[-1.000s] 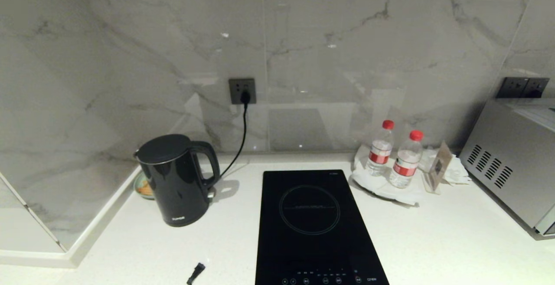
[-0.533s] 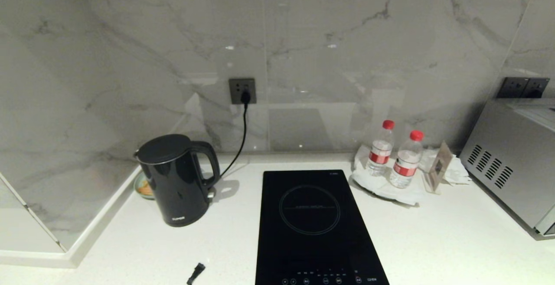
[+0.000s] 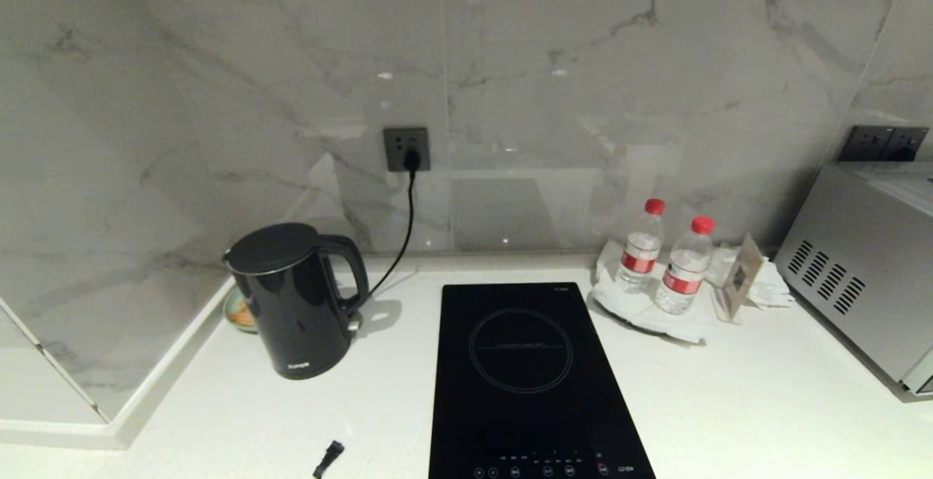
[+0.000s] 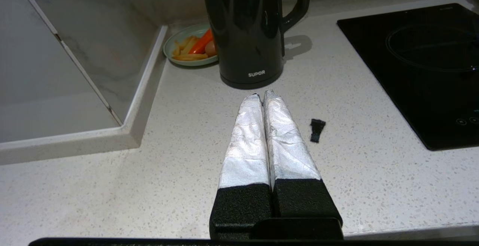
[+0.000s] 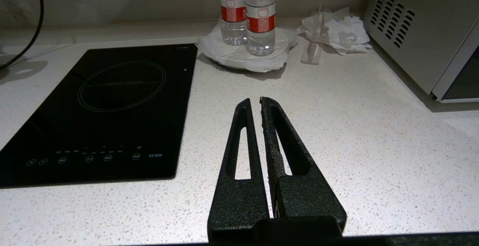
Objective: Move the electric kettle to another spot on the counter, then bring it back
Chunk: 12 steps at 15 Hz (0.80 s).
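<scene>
The left pincer (image 4: 261,95) hangs over the white surface (image 4: 187,163) with its two silver fingers (image 4: 247,141) pressed together, holding nothing. Just past its tips stands the black kettle (image 4: 249,29) — upright, near the corner, beside a small plate of food (image 4: 189,45). The right pincer (image 5: 254,105) is closed too — by the black hob (image 5: 101,107).

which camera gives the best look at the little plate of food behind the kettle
The left wrist view: the plate with its fries and carrot shows openly beside the electric kettle. The head view shows only a sliver; the right wrist view shows none.
</scene>
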Available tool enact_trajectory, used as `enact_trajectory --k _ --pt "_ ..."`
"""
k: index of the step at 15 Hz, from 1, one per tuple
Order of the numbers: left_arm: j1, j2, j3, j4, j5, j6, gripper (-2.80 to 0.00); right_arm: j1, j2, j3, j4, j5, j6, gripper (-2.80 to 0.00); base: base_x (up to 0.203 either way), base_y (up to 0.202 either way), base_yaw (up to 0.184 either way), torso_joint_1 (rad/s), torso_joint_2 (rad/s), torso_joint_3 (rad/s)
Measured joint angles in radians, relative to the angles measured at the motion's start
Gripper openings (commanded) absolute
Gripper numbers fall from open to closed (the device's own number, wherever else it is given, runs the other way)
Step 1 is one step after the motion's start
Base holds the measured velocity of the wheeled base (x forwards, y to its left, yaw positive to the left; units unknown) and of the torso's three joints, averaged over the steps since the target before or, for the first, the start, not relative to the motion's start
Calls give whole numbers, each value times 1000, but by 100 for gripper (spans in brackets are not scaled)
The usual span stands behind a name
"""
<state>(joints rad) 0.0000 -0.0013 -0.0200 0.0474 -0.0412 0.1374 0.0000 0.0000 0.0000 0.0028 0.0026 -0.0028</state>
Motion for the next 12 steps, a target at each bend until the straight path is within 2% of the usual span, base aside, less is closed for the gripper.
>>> enact_trajectory --k 12 --pt "0 0 0 2 3 -5 -280 0 0 0 0 0 0 -280 0 0 0 3 4 -194"
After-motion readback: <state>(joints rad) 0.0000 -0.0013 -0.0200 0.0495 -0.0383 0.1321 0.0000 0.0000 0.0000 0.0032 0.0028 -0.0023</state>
